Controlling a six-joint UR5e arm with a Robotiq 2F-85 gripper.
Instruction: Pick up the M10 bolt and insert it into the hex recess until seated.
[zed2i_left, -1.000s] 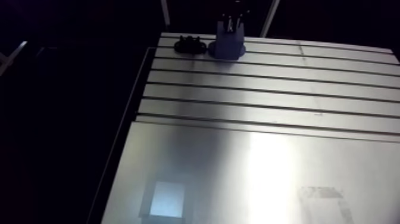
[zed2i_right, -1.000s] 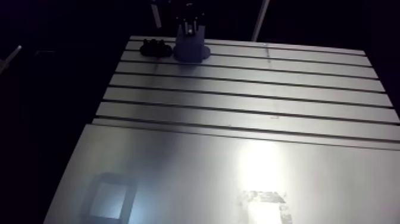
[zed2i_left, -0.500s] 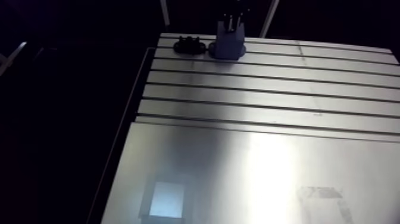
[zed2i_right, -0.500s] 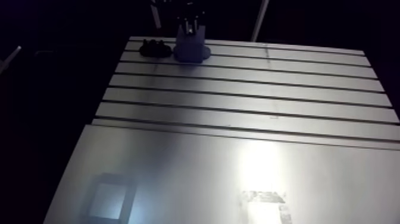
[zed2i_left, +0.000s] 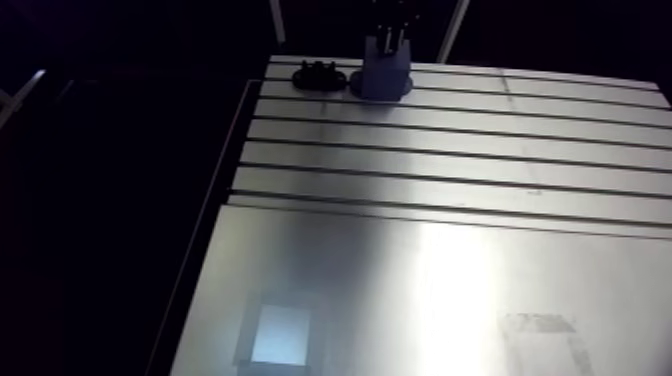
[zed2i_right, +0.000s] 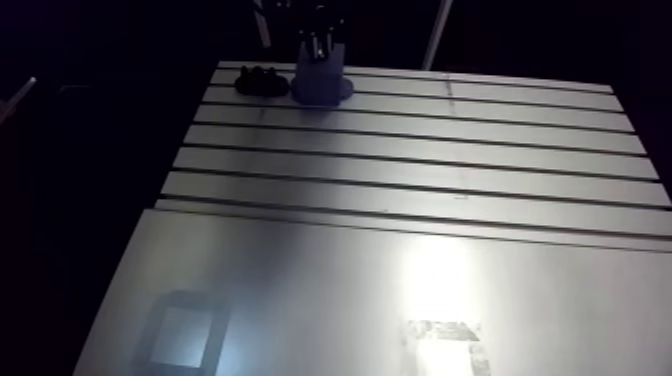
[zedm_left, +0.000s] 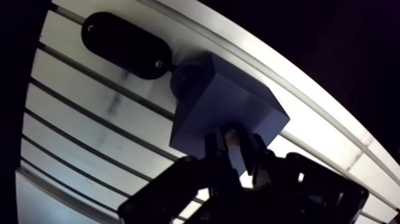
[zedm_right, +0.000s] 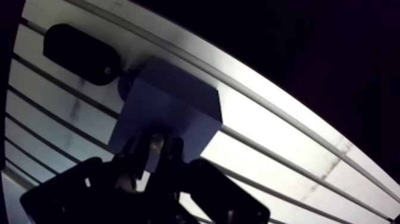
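At the table's far edge stands a blue-grey block (zed2i_left: 382, 76). In the wrist view the block (zedm_left: 220, 104) lies just under and ahead of my gripper (zedm_left: 234, 149). My gripper is shut on a pale M10 bolt (zedm_right: 156, 143), held upright between the dark fingers (zedm_left: 213, 149) right over the block's top face. The recess itself is hidden behind the bolt and fingertips. In the arm view my gripper (zed2i_left: 390, 35) is small and dark above the block.
A black oval holder (zedm_left: 128, 44) sits on the slotted aluminium table (zed2i_left: 450, 200) right beside the block, also seen as the black holder (zed2i_left: 318, 75) in the arm view. The table's far edge runs just behind both. Long slots cross the table.
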